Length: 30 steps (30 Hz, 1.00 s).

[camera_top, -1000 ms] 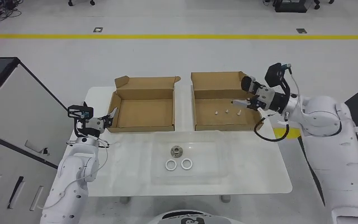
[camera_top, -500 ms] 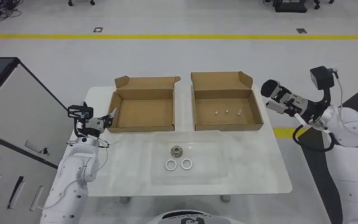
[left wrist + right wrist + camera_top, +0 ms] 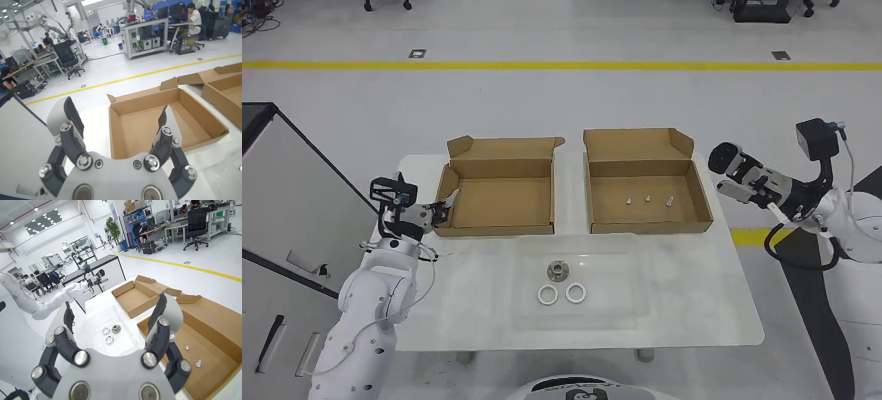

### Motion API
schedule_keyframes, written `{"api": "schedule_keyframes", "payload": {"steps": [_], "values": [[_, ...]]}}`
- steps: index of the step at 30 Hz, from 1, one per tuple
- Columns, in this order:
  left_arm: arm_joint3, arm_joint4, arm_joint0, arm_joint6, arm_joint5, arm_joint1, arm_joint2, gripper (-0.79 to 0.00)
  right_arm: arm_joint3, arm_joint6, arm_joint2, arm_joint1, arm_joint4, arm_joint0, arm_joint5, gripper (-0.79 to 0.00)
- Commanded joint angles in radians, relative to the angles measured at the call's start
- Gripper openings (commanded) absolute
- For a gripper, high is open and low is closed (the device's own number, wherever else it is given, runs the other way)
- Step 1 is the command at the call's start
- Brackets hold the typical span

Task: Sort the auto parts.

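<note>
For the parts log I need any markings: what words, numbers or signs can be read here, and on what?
None can be read.
The left box, right box, screws, two rings and hub show no print.
Posters in the room behind: too blurred to read.

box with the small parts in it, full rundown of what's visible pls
The box is a shallow, open tray of brown corrugated cardboard, its lid flap folded back on the far side. It sits flat on the white table, beside the second box with a gap between them. Three small pale parts lie in a row on its floor, apart from each other. The right end effector, open, is off its outer side, not touching it.
</note>
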Motion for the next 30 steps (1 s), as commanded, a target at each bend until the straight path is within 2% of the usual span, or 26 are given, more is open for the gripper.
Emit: {"api": "schedule_keyframes", "payload": {"steps": [1, 7, 17, 23, 30], "values": [[-0.054, 0.029, -0.015, -0.089, -0.066, 0.004, 0.017, 0.000, 0.000, 0.000, 0.000, 0.000, 0.000, 0.000, 0.000, 0.000], [-0.155, 0.002, -0.070, -0.227, -0.198, 0.005, 0.094, 0.000, 0.000, 0.000, 0.000, 0.000, 0.000, 0.000, 0.000, 0.000], [-0.257, -0.022, -0.190, -0.504, -0.384, 0.008, 0.244, 0.000, 0.000, 0.000, 0.000, 0.000, 0.000, 0.000, 0.000, 0.000], [-0.277, -0.067, -0.267, -0.684, -0.457, 0.004, 0.363, 0.000, 0.000, 0.000, 0.000, 0.000, 0.000, 0.000, 0.000, 0.000], [-0.224, -0.191, -0.386, -0.917, -0.480, -0.008, 0.511, 0.000, 0.000, 0.000, 0.000, 0.000, 0.000, 0.000, 0.000, 0.000]]}}
